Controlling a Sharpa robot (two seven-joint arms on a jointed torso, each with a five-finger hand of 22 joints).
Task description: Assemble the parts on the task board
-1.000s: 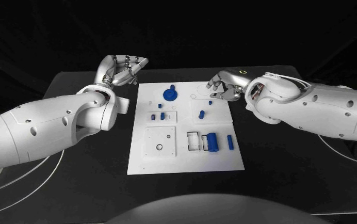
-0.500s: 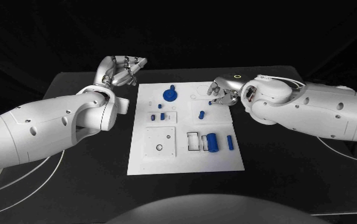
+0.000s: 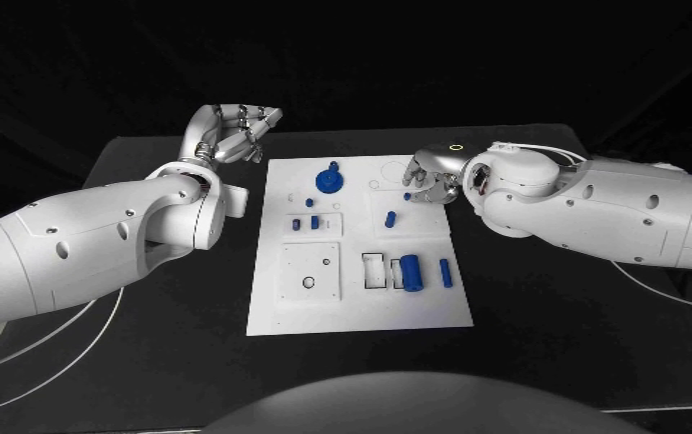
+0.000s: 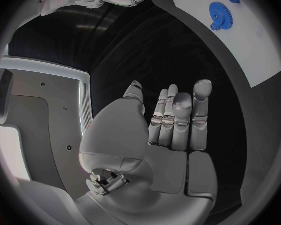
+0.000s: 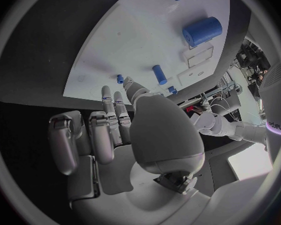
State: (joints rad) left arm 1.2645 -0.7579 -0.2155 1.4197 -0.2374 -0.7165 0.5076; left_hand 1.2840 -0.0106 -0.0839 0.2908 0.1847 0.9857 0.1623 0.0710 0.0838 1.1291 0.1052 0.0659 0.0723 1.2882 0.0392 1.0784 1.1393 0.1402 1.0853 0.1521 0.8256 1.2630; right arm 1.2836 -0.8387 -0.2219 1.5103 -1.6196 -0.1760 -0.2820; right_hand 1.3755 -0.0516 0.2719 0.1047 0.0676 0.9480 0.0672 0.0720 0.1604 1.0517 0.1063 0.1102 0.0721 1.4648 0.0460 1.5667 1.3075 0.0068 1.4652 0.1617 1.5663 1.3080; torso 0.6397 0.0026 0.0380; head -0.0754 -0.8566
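Centrally on the black desk [image 3: 144,334] lies the white task board [image 3: 361,304], its long side running away from the robot. Near its far end sits a blue gear [image 3: 330,183] with a small blue knob just beyond it. Closer in, a few small blue pegs [image 3: 306,223] stand together on the board's left half, and two blue pegs sit toward the right half. Nearer the robot, a large blue cylinder [image 3: 413,274] lies beside an outlined rectangular recess [image 3: 375,271], with a slimmer blue bar [image 3: 446,273] just to its right near the board's edge. A square inset with a small ring mark [image 3: 309,283] occupies the near left part.

The left hand [image 3: 231,134] hangs above the desk off the board's far left corner, apart from the board; in the left wrist view its fingers [image 4: 178,115] are stretched out side by side with nothing in them, and the gear [image 4: 220,13] shows on the board beyond. The right hand [image 3: 428,176] is over the board's far right edge. In the right wrist view its fingers [image 5: 109,127] are extended and loosely apart, holding nothing, with the tips near a small blue peg [image 5: 120,78] on the board; whether they touch the surface cannot be told.
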